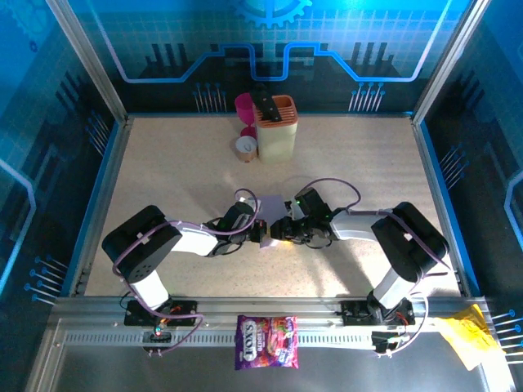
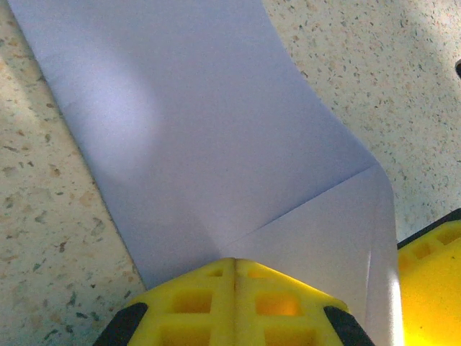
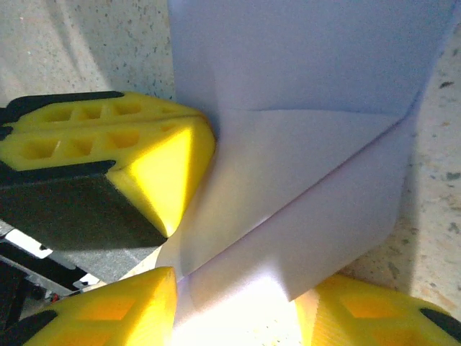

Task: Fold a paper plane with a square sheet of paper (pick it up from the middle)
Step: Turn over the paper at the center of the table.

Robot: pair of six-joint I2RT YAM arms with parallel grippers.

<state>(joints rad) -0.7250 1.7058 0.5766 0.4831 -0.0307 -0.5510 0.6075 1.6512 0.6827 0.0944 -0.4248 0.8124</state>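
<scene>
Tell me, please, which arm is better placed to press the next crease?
Probably the right: the right claw stands open astride the paper, while the left claw is shut on its edge, anchoring it.

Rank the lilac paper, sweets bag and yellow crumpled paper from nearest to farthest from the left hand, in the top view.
1. Lilac paper, gripped in the left hand.
2. Sweets bag, front rail, centre.
3. Yellow crumpled paper, front right corner.

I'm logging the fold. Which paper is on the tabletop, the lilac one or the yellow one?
The pale lilac sheet, creased, at the middle of the tabletop. The yellow crumpled paper lies off it, past the near-right corner.
</scene>
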